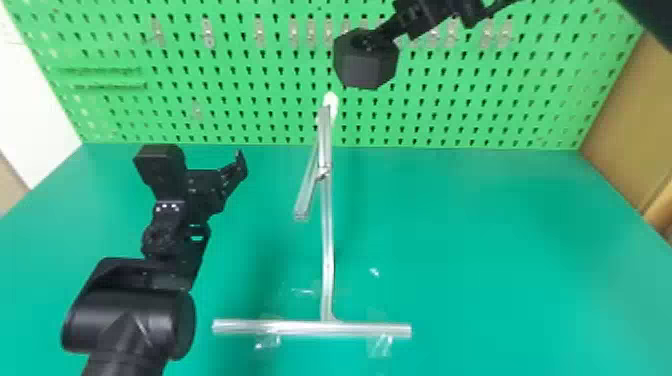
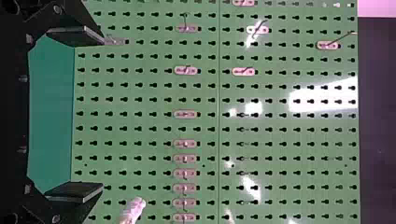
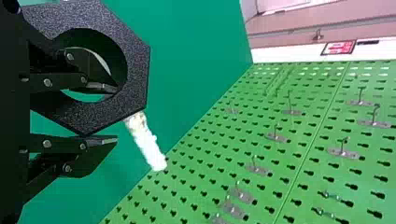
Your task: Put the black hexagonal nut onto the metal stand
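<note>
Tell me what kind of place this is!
Probably a robot workshop or lab: there's a black robot arm over a green table, and a pegboard with metal hooks behind.

In my head view, the nut hides part of the pegboard; my right arm is cut off at the top.

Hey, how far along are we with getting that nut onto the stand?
Roughly midway, I'd say. Picking up looks done: the black hexagonal nut is raised above the table. It's in hand, clamped by the right end effector, one finger inside its hole. Left: placing it on the metal stand, probably over the white tip, then letting go.
</note>
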Action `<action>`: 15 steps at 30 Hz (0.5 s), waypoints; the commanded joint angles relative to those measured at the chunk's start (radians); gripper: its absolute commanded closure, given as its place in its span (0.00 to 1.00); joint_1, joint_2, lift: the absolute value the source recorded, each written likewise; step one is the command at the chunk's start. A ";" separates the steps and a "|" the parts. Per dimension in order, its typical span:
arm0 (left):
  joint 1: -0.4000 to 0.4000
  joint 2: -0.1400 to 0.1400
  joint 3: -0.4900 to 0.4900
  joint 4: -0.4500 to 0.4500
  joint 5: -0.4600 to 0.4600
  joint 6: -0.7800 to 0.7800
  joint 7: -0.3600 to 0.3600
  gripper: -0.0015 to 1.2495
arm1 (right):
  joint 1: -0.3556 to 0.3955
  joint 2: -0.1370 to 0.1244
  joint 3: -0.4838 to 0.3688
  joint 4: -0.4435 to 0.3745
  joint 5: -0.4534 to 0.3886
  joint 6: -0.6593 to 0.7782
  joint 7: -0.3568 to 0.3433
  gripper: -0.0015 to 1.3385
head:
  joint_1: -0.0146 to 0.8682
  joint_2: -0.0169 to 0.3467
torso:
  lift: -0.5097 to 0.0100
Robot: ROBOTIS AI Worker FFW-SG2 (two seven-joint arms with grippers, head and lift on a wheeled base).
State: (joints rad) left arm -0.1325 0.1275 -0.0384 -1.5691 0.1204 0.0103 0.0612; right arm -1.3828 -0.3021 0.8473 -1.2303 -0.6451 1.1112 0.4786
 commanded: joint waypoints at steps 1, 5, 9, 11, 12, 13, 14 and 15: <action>0.001 0.001 0.002 0.000 0.001 0.000 0.000 0.14 | -0.001 0.021 0.013 0.017 -0.021 -0.019 0.000 0.78 | 0.80 0.27 | 0.98; 0.002 0.001 0.002 0.000 0.001 0.000 0.000 0.14 | -0.001 0.037 0.032 0.026 -0.033 -0.034 0.000 0.78 | 0.80 0.27 | 0.98; 0.002 0.001 0.002 0.000 0.001 0.000 0.000 0.14 | 0.005 0.052 0.041 0.045 -0.050 -0.056 0.000 0.78 | 0.80 0.27 | 0.98; 0.002 0.000 0.002 0.000 0.001 0.000 0.000 0.14 | 0.008 0.057 0.041 0.051 -0.051 -0.065 0.000 0.78 | 0.80 0.27 | 0.98; 0.002 0.001 0.002 0.001 0.001 0.000 0.000 0.14 | 0.010 0.058 0.039 0.055 -0.053 -0.065 0.000 0.78 | 0.80 0.27 | 0.98; 0.002 0.000 0.002 0.000 0.001 0.000 -0.001 0.14 | 0.010 0.060 0.041 0.057 -0.054 -0.068 0.000 0.78 | 0.80 0.27 | 0.98; 0.002 0.000 0.002 0.000 0.001 0.000 0.000 0.14 | 0.011 0.061 0.039 0.058 -0.056 -0.070 0.000 0.78 | 0.80 0.27 | 0.98; 0.002 0.001 0.002 0.001 0.001 0.000 0.000 0.14 | 0.011 0.064 0.039 0.060 -0.057 -0.073 0.000 0.78 | 0.80 0.27 | 0.98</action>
State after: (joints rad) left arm -0.1304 0.1283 -0.0365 -1.5686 0.1211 0.0107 0.0612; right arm -1.3754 -0.2457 0.8871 -1.1792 -0.6968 1.0485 0.4786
